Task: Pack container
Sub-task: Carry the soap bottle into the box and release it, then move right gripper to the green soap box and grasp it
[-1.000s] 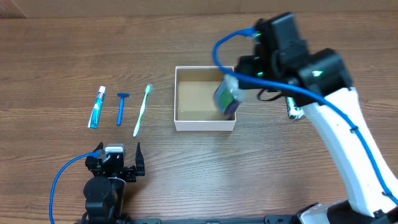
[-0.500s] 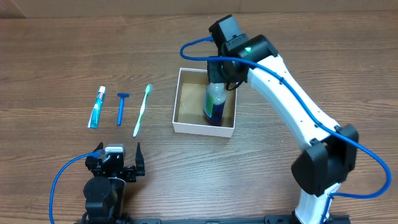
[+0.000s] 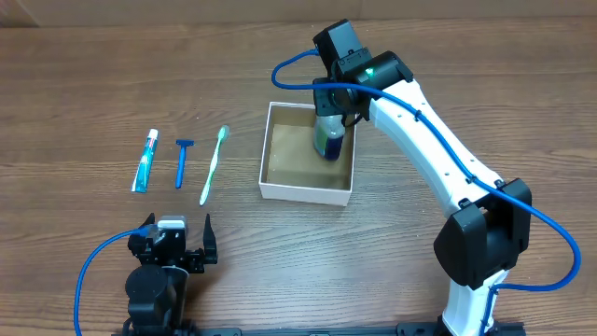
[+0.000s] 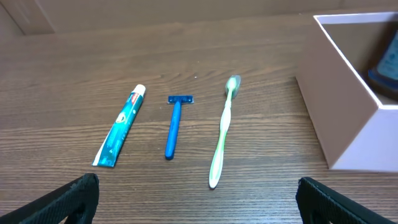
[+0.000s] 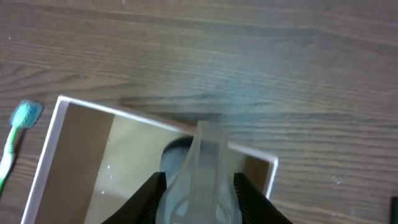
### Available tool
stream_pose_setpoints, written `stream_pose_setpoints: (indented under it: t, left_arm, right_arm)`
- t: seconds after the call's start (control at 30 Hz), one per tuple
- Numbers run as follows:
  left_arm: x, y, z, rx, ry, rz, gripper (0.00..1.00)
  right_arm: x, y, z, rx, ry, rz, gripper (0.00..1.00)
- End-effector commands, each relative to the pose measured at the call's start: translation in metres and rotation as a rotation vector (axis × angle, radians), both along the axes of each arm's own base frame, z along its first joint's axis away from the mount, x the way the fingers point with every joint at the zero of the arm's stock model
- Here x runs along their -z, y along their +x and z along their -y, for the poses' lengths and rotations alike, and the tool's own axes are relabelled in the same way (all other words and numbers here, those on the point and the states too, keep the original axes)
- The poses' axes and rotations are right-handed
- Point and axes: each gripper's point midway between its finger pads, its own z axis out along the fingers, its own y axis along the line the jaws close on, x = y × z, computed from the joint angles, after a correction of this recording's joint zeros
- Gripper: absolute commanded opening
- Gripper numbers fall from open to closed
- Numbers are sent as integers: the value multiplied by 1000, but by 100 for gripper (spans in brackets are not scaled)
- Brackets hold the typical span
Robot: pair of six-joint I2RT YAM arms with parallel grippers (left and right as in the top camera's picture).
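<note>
The right end effector (image 3: 331, 117) grips the bottle (image 3: 327, 142), long axis near vertical, inside the container (image 3: 307, 194) at mid-bench, in the corner facing the bench's far right corner. The floor lies straight below; contact cannot be confirmed. The left end effector (image 3: 177, 228), fingers wide apart at the near edge, is nearer the toothbrush (image 4: 222, 134)

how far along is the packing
Nothing is fully packed yet. In hand: the right pincer holds a bottle inside the box, at its far right corner, not released. Left to do: the toothpaste, razor and toothbrush lie on the table beside the box; the left pincer sits open and empty.
</note>
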Motion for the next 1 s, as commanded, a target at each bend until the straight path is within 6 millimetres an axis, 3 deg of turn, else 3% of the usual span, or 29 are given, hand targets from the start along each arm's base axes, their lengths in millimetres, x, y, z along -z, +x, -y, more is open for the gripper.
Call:
stream_pose_setpoints:
  t: [0.0,0.3,0.47,0.53,0.67,0.8,0.97]
  left_arm:
    - [-1,0,1,-3,-24,10,100]
    - [-1,0,1,-3,-24,10,100]
    - [-1,0,1,-3,-24,10,100]
    - [-1,0,1,-3,-24,10,100]
    - [-1,0,1,-3,-24,10,100]
    - [-1,0,1,-3,-24,10,100]
    - [-1,0,1,-3,-24,10,100]
  right_arm:
    - [-24,10,8,-2,-41,91,40]
    - [-17,-5,16,-8,-74,25,56]
    - [-46,-18,28,54,-29,42,69]
    - [-66,-30,53,174,16,31,73]
    - [-67,-40,94,266,25,-36,75]
    - [-42,-45,155,395,17,-148,79]
    - [3,-58,212,466,20,-261,79]
